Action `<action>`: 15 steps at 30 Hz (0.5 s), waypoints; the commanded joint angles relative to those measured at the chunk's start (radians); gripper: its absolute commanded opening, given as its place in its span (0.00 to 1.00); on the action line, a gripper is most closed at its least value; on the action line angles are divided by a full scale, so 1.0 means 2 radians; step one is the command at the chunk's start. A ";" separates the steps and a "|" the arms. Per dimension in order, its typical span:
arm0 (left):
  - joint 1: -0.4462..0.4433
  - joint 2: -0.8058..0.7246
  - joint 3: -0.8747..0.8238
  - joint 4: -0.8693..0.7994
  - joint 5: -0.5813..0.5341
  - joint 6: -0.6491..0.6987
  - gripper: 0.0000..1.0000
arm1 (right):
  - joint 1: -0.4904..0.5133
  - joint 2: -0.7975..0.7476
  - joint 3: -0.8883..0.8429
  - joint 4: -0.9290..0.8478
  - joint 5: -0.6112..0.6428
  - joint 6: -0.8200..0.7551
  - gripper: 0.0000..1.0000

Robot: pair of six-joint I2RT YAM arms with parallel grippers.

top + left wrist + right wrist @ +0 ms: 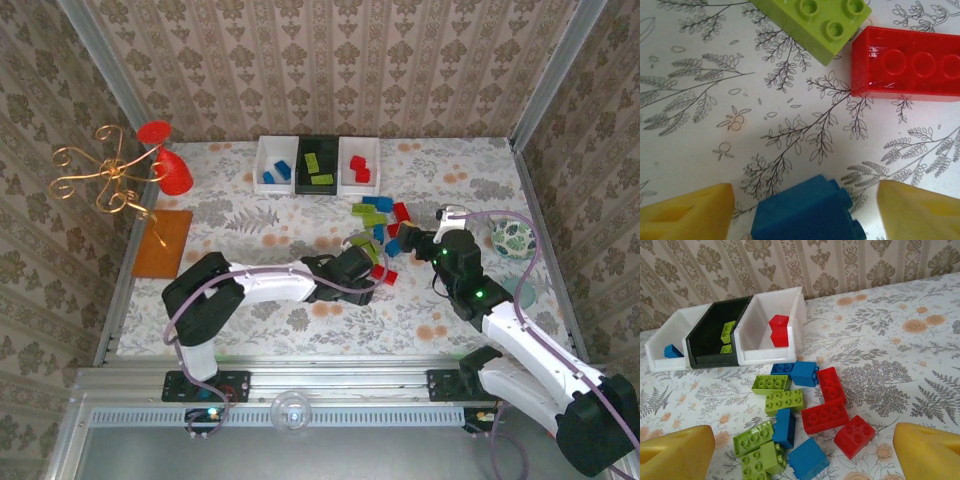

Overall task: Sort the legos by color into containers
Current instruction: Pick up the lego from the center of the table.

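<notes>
left claw (805, 192) spread around a blue lego (800, 215), not pinching it; right claw (802, 440) spread wide, holding nothing.
the blue lego sits between the left claw's yellow fingers (690, 212) with a gap on each side; just ahead of it lie a lime green brick (812, 25) and a red brick (907, 62), close together. ahead of the right claw a loose pile of legos (800, 415) lies on the floral table (920, 365); beyond the pile stand the containers: a white bin (660, 342) with blue inside, a black bin (710, 320) with green, and a second white bin (757, 322) with two red pieces (779, 330).
</notes>
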 commanded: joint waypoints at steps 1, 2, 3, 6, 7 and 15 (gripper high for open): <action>-0.002 0.015 0.014 -0.011 -0.004 -0.004 0.70 | -0.002 0.001 -0.006 0.007 -0.006 0.011 0.93; -0.004 0.019 0.015 -0.011 -0.005 -0.004 0.68 | -0.002 0.001 -0.006 0.007 -0.006 0.010 0.93; -0.006 0.022 0.018 -0.013 -0.007 -0.005 0.66 | -0.002 0.001 -0.006 0.007 -0.007 0.010 0.93; -0.011 0.030 0.024 -0.024 -0.021 -0.006 0.60 | -0.002 0.002 -0.007 0.007 -0.006 0.009 0.93; -0.012 0.030 0.023 -0.026 -0.026 -0.007 0.58 | -0.002 0.002 -0.007 0.008 -0.006 0.010 0.93; 0.024 -0.058 -0.037 0.000 -0.080 0.000 0.43 | -0.002 0.009 -0.006 0.010 -0.008 0.009 0.93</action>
